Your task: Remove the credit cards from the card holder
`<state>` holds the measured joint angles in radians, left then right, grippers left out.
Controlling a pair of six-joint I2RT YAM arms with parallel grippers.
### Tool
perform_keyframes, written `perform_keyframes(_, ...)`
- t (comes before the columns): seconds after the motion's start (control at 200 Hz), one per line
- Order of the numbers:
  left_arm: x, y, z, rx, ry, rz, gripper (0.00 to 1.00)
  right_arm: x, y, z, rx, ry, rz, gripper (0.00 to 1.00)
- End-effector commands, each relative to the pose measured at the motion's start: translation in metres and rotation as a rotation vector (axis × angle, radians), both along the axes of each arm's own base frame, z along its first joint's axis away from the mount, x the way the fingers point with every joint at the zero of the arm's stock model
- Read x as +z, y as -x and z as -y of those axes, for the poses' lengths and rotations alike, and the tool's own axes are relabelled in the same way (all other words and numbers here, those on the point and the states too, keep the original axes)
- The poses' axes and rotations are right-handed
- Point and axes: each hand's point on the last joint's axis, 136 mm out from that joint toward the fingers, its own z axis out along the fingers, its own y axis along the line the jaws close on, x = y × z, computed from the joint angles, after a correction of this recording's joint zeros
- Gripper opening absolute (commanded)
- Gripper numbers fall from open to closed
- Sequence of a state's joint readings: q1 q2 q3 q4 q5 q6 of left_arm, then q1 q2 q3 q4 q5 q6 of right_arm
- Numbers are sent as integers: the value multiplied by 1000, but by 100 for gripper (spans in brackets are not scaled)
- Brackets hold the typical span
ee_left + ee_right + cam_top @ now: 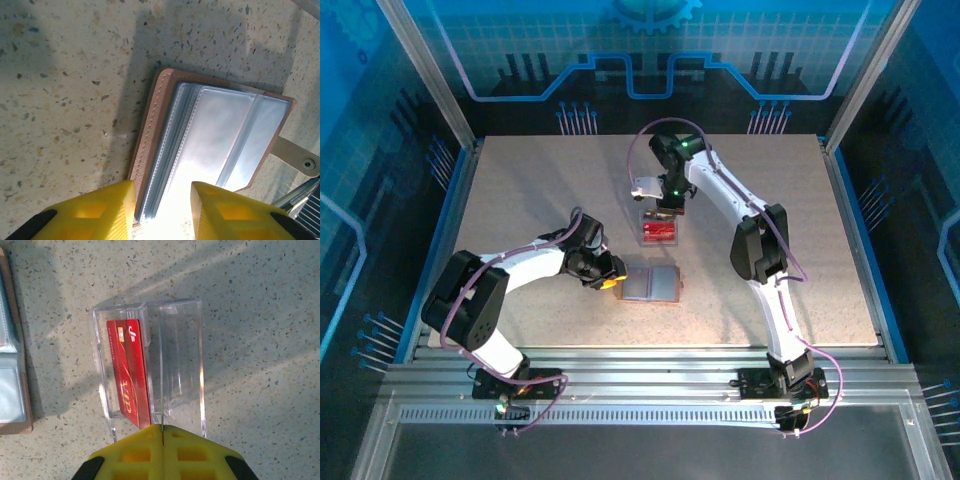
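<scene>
The card holder [650, 284] lies open and flat on the table, with a tan-brown rim and pale grey-blue sleeves [215, 135]. Its edge also shows at the left of the right wrist view [10, 365]. My left gripper [610, 282] is at its left end, open, with yellow fingers [162, 187] straddling the near corner: one by the brown rim, one over the sleeves. A red credit card [130, 370] stands in the front slot of a clear plastic container [185, 355]. My right gripper [162, 427] is shut above the container's far edge.
The card holder's snap strap [300, 157] sticks out on one side. The clear container [658, 222] sits just behind the card holder near the table's middle. Metal rails [640, 375] run along the near edge.
</scene>
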<state>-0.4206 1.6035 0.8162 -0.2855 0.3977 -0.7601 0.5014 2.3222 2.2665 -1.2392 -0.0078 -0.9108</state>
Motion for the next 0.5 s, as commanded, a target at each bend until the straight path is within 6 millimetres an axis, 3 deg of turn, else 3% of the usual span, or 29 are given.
perform_keyframes(0.0,5,-3,1,5,16,-20,35,-12,5,1,22,6,-54,0)
perform_keyframes(0.26,7,0,-1,10,8,-19,35,-16,3,-4,23,-3,-53,10)
perform_keyframes(0.49,11,0,-2,11,9,-9,35,5,-15,-8,-27,-37,51,21)
